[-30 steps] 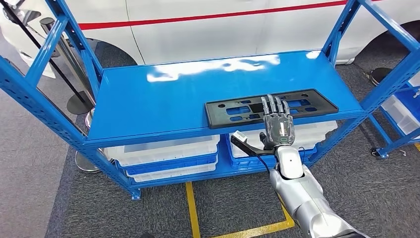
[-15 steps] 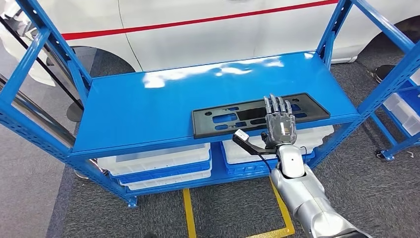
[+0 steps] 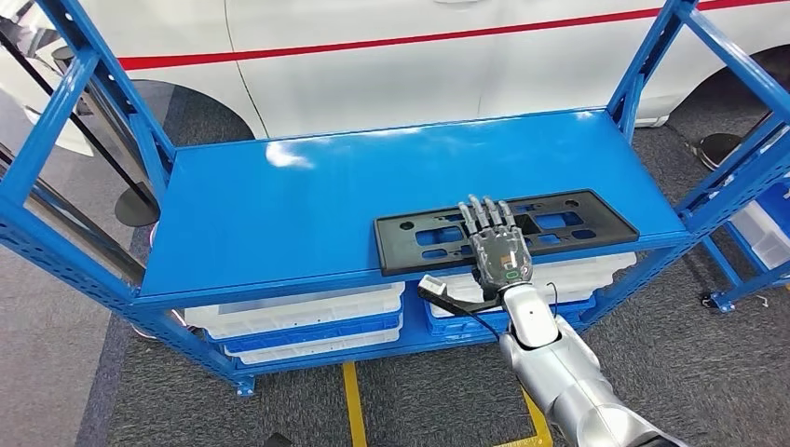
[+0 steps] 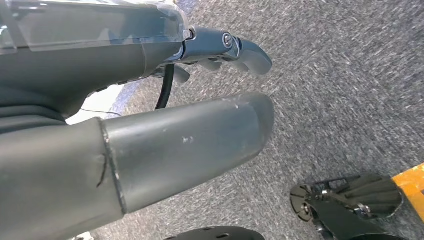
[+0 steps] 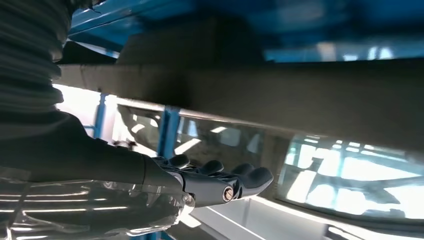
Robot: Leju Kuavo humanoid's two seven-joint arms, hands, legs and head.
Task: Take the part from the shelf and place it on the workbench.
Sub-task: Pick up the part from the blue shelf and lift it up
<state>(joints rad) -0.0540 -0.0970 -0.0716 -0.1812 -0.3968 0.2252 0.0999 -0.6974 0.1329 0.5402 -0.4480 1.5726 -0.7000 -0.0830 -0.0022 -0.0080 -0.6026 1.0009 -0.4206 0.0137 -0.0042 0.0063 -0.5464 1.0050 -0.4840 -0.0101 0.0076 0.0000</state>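
Note:
The part is a flat black plastic plate with cut-outs [image 3: 578, 219], lying near the front right edge of the blue shelf [image 3: 298, 205]. My right hand [image 3: 498, 247] reaches in from below and lies over the plate's front middle, fingers stretched out above it without touching it and slightly apart. It grips nothing. In the right wrist view the right hand [image 5: 210, 180] shows straight fingers close to the shelf edge. In the left wrist view my left hand [image 4: 175, 130] hangs over grey carpet, thumb and fingers apart, holding nothing.
Blue uprights [image 3: 652, 65] frame the shelf on both sides. White bins in blue trays [image 3: 298, 312] sit on the level below. A white car with a red stripe [image 3: 419, 56] stands behind. Yellow floor tape [image 3: 352, 410] runs in front of the shelf.
The camera has shifted, so the whole shelf sits differently in the picture. My right hand has moved left and down above the plate; the plate stays flat on the shelf.

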